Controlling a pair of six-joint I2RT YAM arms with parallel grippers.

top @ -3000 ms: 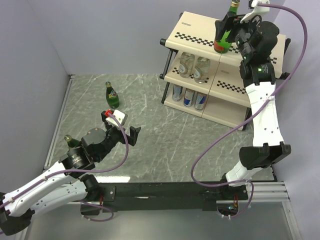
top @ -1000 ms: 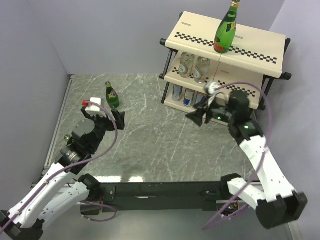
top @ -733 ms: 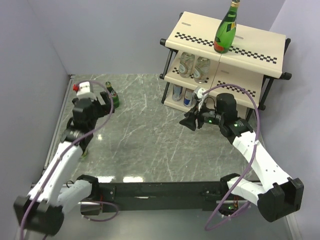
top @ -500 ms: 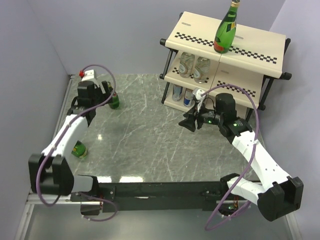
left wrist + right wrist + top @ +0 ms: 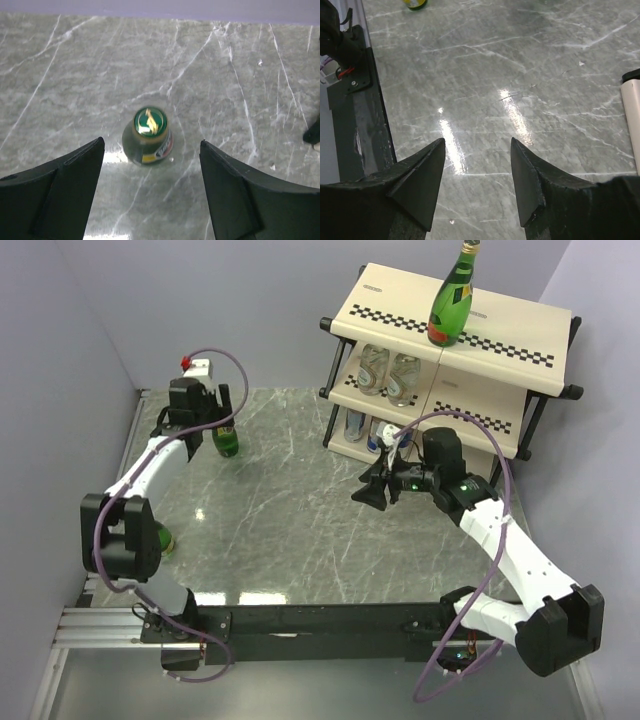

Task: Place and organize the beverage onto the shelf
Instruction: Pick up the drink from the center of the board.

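Your left tool is spread wide over the green bottle, which stands upright at ten o'clock on the tabletop, touching neither finger. Centre on the cap, drop straight, and pinch below the neck. Your right tool is spread and empty, mid-tabletop. The shelf sits at two o'clock. The cap shows a gold mark, but no writing is legible.

Shelf, 1 o'clock: green bottle top, clear bottles middle, cans bottom. Second green bottle, 10 o'clock, just beside left gripper.
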